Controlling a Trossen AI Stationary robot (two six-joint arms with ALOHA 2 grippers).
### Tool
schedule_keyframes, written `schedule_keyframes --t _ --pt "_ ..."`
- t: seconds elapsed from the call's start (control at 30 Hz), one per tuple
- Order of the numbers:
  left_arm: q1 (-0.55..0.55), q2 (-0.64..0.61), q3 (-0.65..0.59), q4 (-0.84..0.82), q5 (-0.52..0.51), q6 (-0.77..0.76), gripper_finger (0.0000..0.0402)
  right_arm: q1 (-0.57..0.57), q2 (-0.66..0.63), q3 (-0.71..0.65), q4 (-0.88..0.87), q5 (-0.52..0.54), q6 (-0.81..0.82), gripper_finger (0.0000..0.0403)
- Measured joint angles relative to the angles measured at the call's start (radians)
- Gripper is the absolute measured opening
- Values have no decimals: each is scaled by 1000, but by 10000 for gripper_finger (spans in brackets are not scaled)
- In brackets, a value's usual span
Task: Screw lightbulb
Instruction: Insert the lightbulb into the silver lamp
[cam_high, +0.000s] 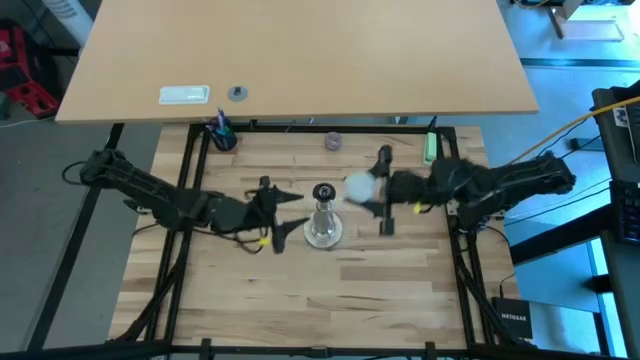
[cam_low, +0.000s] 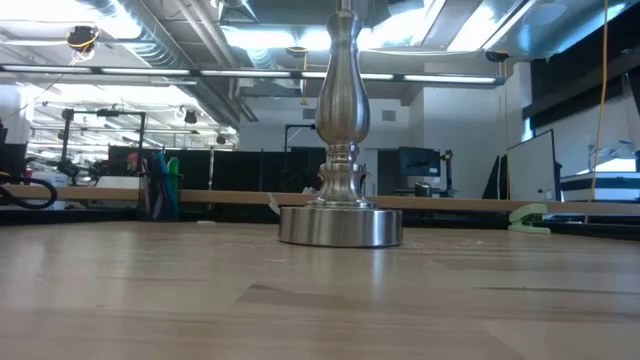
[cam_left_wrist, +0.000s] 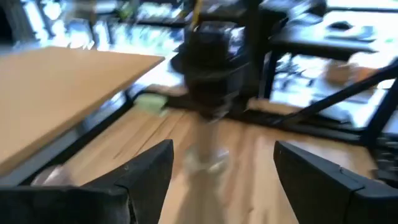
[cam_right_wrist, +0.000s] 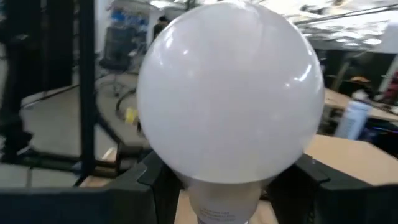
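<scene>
The bulb (cam_right_wrist: 230, 93) is gripped between the fingers of the right gripper (cam_high: 372, 190), held above the table (cam_high: 400, 290) just right of the stand (cam_high: 322, 215). The left gripper (cam_high: 290, 212) is seen just left of the stand, its fingers (cam_left_wrist: 149, 174) spread wide with nothing between them, the stand's stem ahead of the gap.

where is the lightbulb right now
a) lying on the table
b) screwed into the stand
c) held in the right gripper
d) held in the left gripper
c: the lightbulb sits between the right gripper fingers, beside the stand, not in its socket.
</scene>
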Motion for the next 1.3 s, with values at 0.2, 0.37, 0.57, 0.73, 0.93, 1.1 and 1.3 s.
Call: schedule_keyframes --t 0.2,0.37,0.57,0.73,0.93,1.1,1.3 --pt "125 65 0 28 206 -20 265 -111 -45 2 -93 -98 55 194" --pt "171 136 0 93 264 29 265 -195 -33 0 -129 -242 102 194" --pt "229 173 0 211 380 84 264 -236 24 0 -105 -408 108 194" --pt "249 174 -1 203 407 101 204 -256 82 0 -111 -460 108 195" --pt "245 174 0 196 472 112 56 -253 116 11 -19 -468 124 189" --pt "241 174 0 192 494 118 57 -253 171 105 -79 -517 142 181" --pt "242 173 1 186 561 145 57 -265 244 208 -142 -619 137 182"
